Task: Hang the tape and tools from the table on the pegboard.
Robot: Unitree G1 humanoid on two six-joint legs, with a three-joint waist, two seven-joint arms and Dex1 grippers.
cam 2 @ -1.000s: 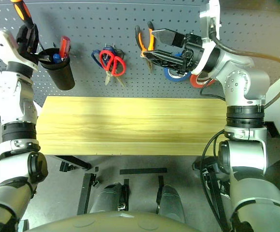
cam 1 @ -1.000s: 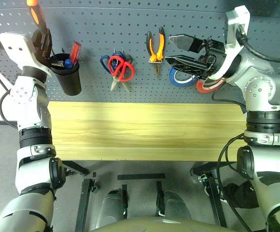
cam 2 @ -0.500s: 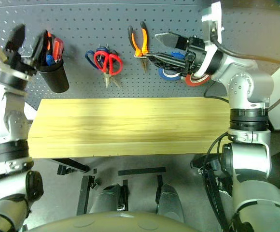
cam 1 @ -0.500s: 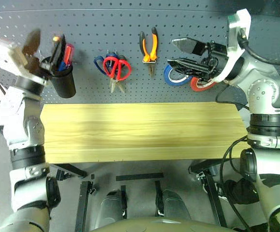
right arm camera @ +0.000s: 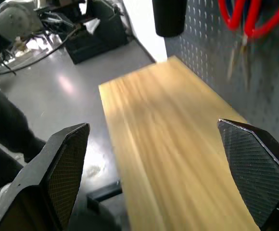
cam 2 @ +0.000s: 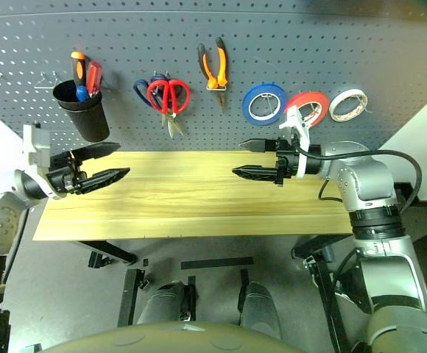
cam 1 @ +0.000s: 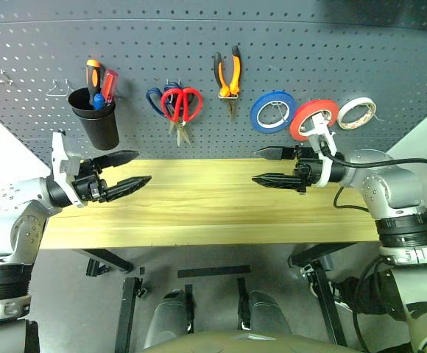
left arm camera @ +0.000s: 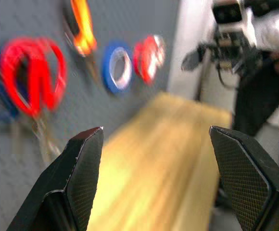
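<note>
The red tape (cam 1: 313, 119) hangs on the dark grey pegboard (cam 1: 199, 37) between a blue and a white roll. Red-handled scissors (cam 1: 184, 104) and the orange-and-black pliers (cam 1: 228, 73) hang further left. The orange-and-black screwdriver (cam 1: 92, 72) stands in a black cup. Over the table (cam 1: 199, 213), my left gripper (cam 1: 141, 167) is open and holds nothing, pointing level toward the right. Facing it from the right, my right gripper (cam 1: 255, 167) is open with nothing in it. The left wrist view has the scissors (left arm camera: 31, 77), pliers (left arm camera: 82, 26) and red tape (left arm camera: 146, 57) blurred beyond its fingers (left arm camera: 84, 163).
A blue roll (cam 1: 272, 112) and a white roll (cam 1: 356, 112) flank the red tape. The black cup (cam 1: 96, 123) also holds a red-handled screwdriver (cam 1: 109, 83). Blue-handled scissors (cam 1: 154, 99) hang behind the red pair. Bare wire hooks (cam 1: 57, 90) sit at the board's upper left.
Both arms dropped from the pegboard but stayed well above the table. The left gripper let go of the orange-and-black screwdriver, which now stands in the cup, and opened.
</note>
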